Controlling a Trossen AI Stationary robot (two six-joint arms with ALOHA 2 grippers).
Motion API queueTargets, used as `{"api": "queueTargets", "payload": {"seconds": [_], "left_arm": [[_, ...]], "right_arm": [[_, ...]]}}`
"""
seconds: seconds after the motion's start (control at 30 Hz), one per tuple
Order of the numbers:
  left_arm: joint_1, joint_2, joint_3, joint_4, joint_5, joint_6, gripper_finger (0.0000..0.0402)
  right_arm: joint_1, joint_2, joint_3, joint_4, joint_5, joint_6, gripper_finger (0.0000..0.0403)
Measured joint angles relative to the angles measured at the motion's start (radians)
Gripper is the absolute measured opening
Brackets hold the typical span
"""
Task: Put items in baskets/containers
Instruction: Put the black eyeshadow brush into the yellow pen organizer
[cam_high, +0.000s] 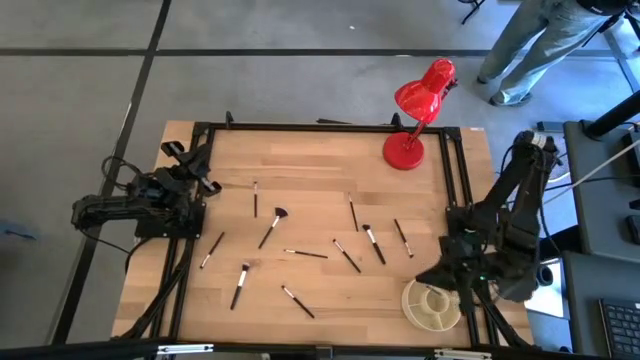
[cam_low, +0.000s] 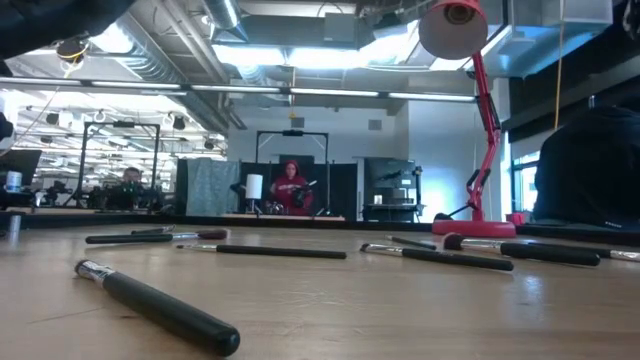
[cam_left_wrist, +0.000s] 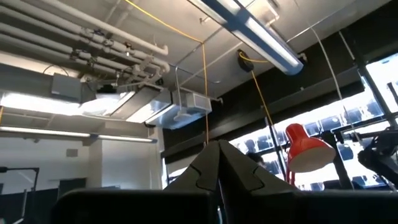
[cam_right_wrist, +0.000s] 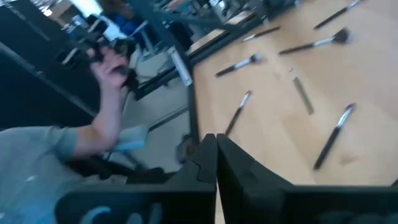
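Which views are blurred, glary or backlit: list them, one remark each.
High view: even light, sharp brushes. Low view: nearest brush soft, ceiling lights glaring. Left wrist view: bright windows backlight the red lamp; shut left pincer dark. Right wrist view: motion blur smears brushes and a person's hand.

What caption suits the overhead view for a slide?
Brushes scattered on the table, dish at one corner, red lamp at the back, both arms raised.

Brushes (cam_high: 271, 228) scattered across desk (cam_high: 310, 160) centre; dish (cam_high: 430, 306) at near right corner; lamp (cam_high: 418, 112) far right.
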Motion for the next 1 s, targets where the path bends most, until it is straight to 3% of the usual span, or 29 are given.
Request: {"api": "queueTargets", "payload": {"seconds": [0.23,0.47,0.7,0.87,1.0], "left_arm": [[0.0,0.067,0.02,0.001,-0.031,-0.04,0.0001],[0.0,0.145,0.02,0.003,-0.061,-0.066,0.0004],[0.0,0.188,0.02,0.005,-0.067,-0.112,0.0004],[0.0,0.211,0.02,0.001,-0.066,-0.139,0.0007],[0.0,0.224,0.02,0.001,-0.066,-0.133,0.0005]], "right_arm": [[0.119,0.068,0.0,-0.035,0.207,0.085,0.0],[0.115,0.197,0.0,-0.035,0.253,0.164,0.0],[0.084,0.227,0.0,-0.011,0.161,0.228,0.0026],[0.036,0.173,0.0,-0.037,0.085,0.23,0.0074],[-0.019,0.086,0.0,-0.146,0.096,0.216,0.0095]]}}
